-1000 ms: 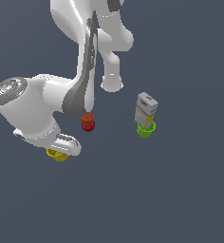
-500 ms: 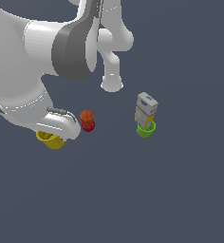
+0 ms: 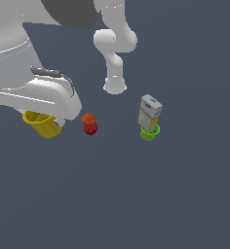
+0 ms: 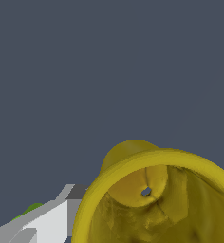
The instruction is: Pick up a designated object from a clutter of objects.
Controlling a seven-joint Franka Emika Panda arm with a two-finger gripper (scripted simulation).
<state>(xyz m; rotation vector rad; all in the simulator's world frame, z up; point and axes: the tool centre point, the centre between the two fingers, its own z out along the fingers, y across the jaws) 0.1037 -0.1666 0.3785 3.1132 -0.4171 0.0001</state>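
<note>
The small yellow cup [image 3: 42, 124] hangs tilted under my white hand at the exterior view's left, off the floor. My gripper [image 3: 47, 116] is shut on the yellow cup, and a pale fingertip shows below the hand's body in that view. In the wrist view the yellow cup [image 4: 156, 199] fills the lower corner with its open rim facing the camera, and one grey-white finger [image 4: 47, 220] shows just outside its wall. The other clutter stays on the floor: an orange-and-red round piece [image 3: 89, 123], a green cup [image 3: 149, 132], and a grey-white box [image 3: 149, 112] standing in that green cup.
The arm's white base post [image 3: 115, 82] stands behind the items. My big white arm links [image 3: 19, 53] fill the upper left of the exterior view. The floor [image 3: 136, 194] is plain dark grey.
The arm has risen and swung closer to the exterior camera, looming larger. The yellow cup came up with it, moving up and leftward in that view. The other items stayed put.
</note>
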